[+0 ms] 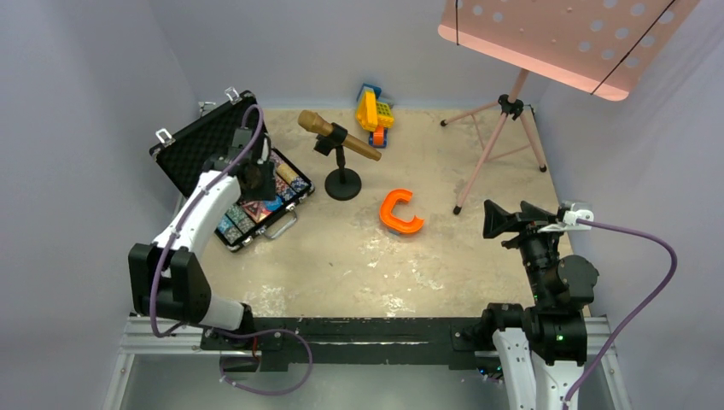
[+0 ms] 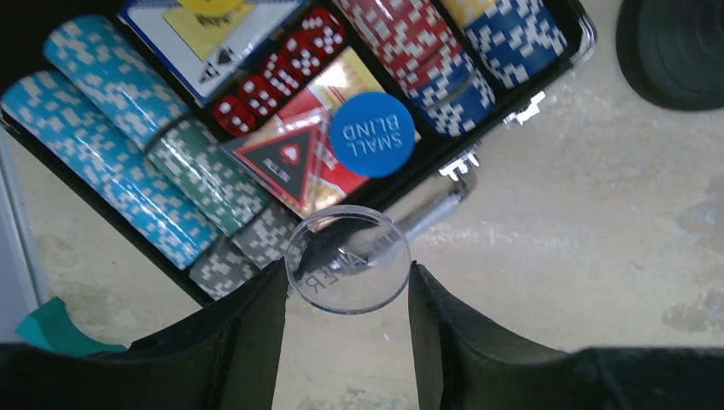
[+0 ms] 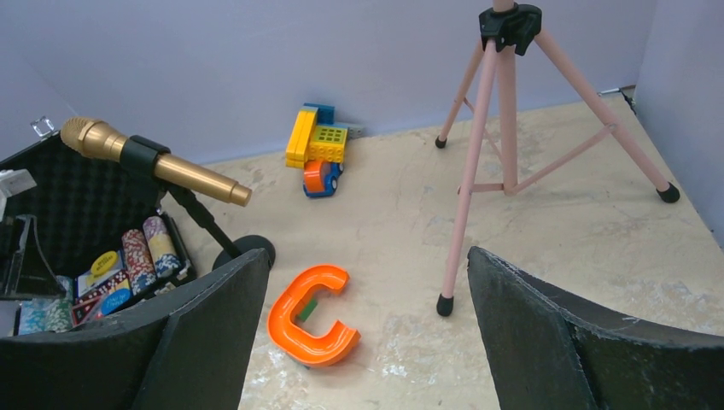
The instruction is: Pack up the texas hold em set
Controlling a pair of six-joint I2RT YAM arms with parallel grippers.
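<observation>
Inside the black case (image 1: 201, 141) the chip rows (image 2: 102, 128) run light blue, green, grey, red and dark blue, every one flecked with white checks, and the little red dice (image 2: 277, 68) show white pips. There's a round blue button (image 2: 372, 134) with white lettering, a red-and-black triangular button (image 2: 286, 158) on a red and gold card deck (image 2: 346, 81), and a clear disc (image 2: 347, 260) with dark letters. Out on the mottled beige worktop (image 1: 341, 256) we've got an orange C-shaped piece (image 1: 399, 213), a gold microphone (image 1: 337, 135) on a black stand (image 1: 343, 184), a yellow, blue and orange toy (image 1: 374, 111), and a pale pink tripod (image 1: 504, 137).
</observation>
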